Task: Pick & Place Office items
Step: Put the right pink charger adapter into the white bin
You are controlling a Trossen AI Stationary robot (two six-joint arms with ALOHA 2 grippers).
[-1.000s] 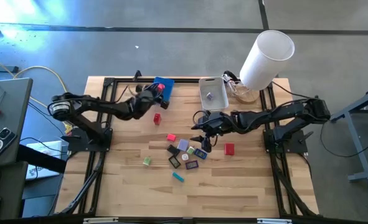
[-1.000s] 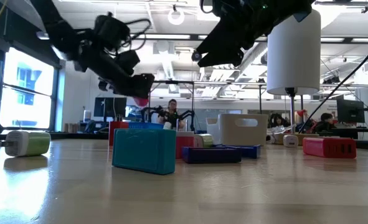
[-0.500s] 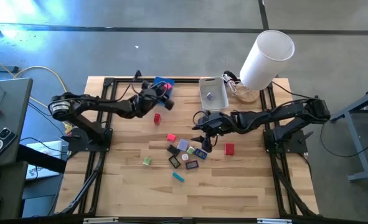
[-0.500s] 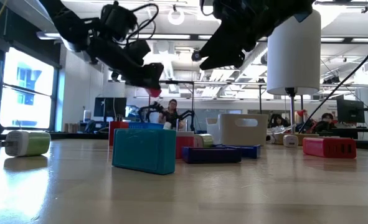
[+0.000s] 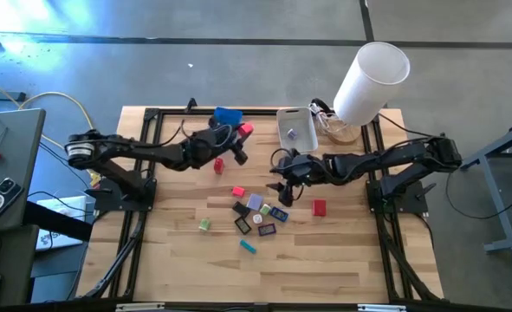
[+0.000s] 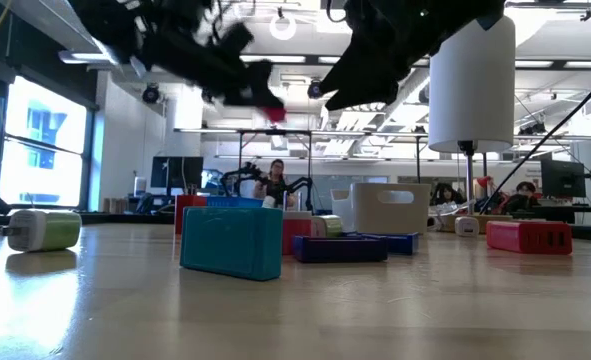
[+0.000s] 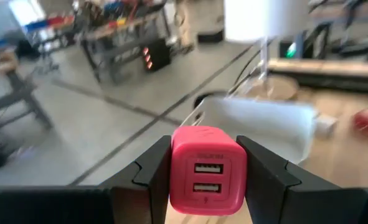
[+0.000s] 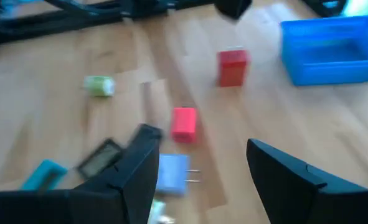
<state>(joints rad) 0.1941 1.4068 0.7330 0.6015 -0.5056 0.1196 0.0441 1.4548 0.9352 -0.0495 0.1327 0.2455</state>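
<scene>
The left pincer (image 7: pixel 202 171) is clamped on a pink plastic block with two USB sockets in its face (image 7: pixel 207 168), one dark finger pressed to each side; in the high view that pink block (image 5: pixel 246 130) is carried above the pale wooden tabletop (image 5: pixel 178 251), between the blue rectangular tray (image 5: pixel 227 115) and the translucent white rectangular bin (image 5: pixel 296 128), and in the low view it shows as a small red-pink spot (image 6: pixel 275 112) high above the surface; a red block (image 5: pixel 219 164) stands on the wood just beside the left arm's wrist.

The right pincer (image 5: pixel 283 185) hangs over the cluster of office items in the middle of the tabletop with its fingers (image 8: pixel 134 171) spread apart and nothing between them; below it, in its wrist view, lie a pink-red block (image 8: pixel 184 123), a pale blue-white plug with metal prongs (image 8: pixel 173 172), a dark flat piece (image 8: pixel 100 157), a teal block (image 8: pixel 42 172) and a small green and white plug adapter, with the red block (image 8: pixel 233 66) and the blue tray (image 8: pixel 330 48) further off.

In the high view another red block (image 5: pixel 319 207) lies apart from the cluster on the right arm's side; the teal block (image 5: pixel 248 246) lies at the near edge of the cluster; the green and white plug adapter lies alone on the left arm's side; a white cylinder (image 5: pixel 372 80) stands beyond the bin.
</scene>
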